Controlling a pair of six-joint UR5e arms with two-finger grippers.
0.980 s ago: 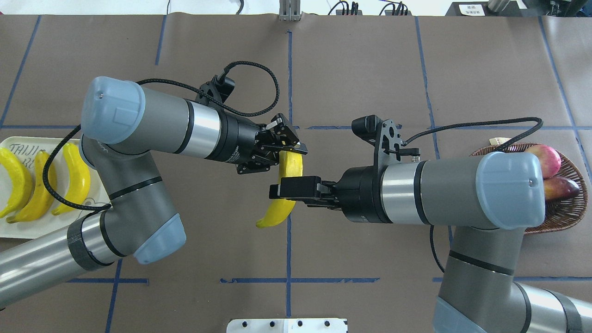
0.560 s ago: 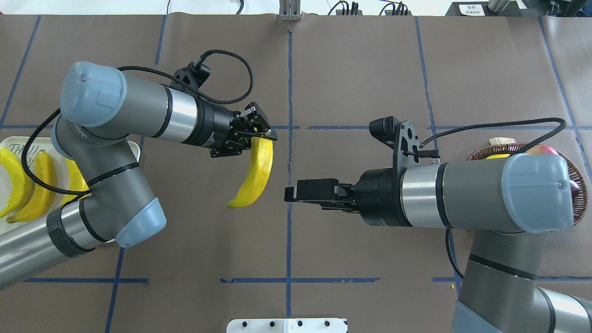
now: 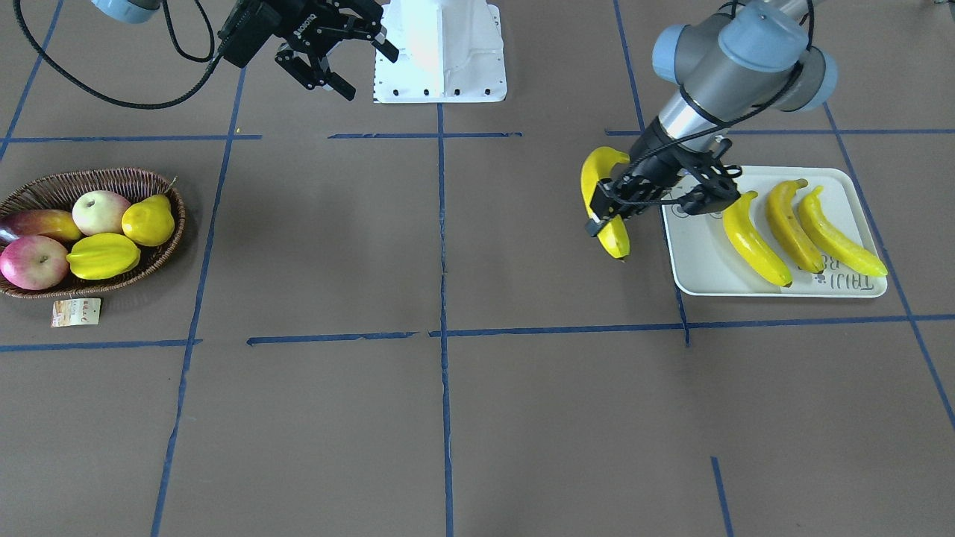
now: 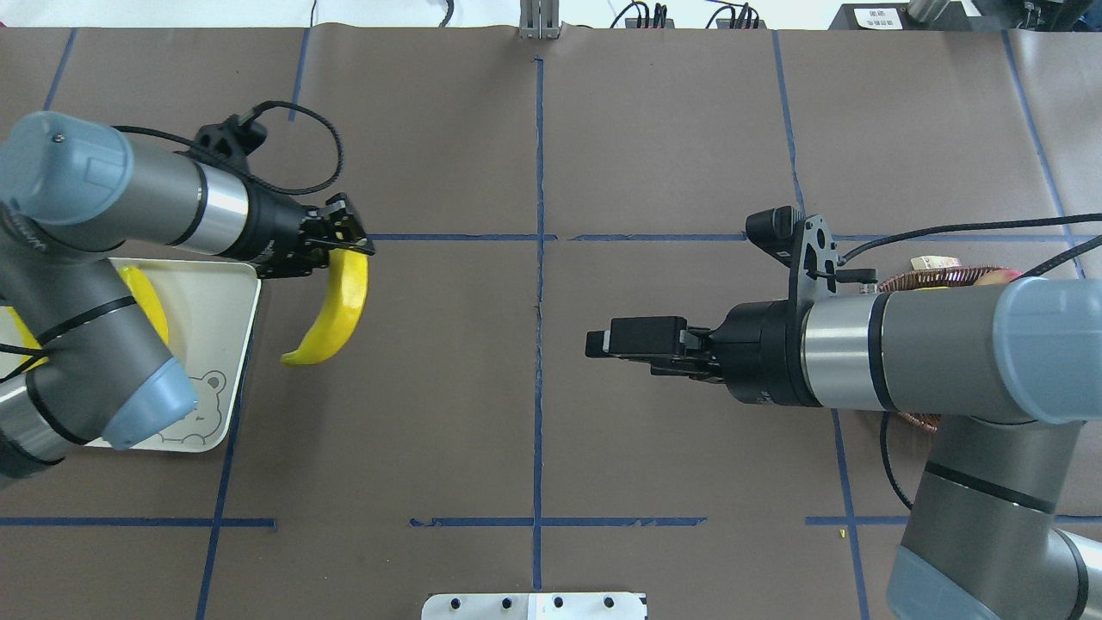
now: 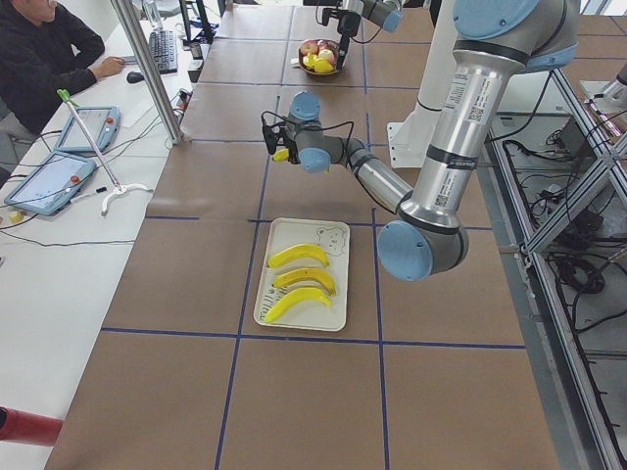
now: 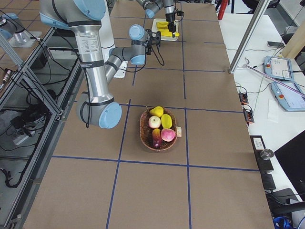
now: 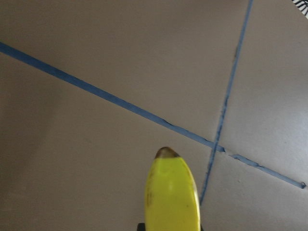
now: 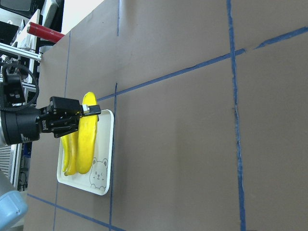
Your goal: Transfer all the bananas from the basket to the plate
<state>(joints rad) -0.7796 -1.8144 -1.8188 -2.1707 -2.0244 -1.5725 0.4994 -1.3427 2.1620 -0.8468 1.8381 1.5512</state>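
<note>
Plate (image 4: 225, 320) taken as reference; entries run from it across the desk (image 4: 534, 155).

- On the plate: three bananas (image 3: 789, 226) lying side by side, lengthwise across it and close together.
- Just off the plate's edge that faces the basket: I see the left end effector (image 4: 347, 238) clenched on the upper end of the fourth banana (image 4: 338, 312). The fruit hangs down from it over bare desk, not over the plate.
- Well apart from the plate, about midway to the basket: right end effector (image 4: 604, 343), fingers spread, nothing in it.
- Farthest from the plate: basket (image 3: 97, 174) with pear (image 3: 148, 221), starfruit (image 3: 103, 256) and reddish fruit; its paper tag (image 3: 74, 312) lies on the desk beside it.
</note>
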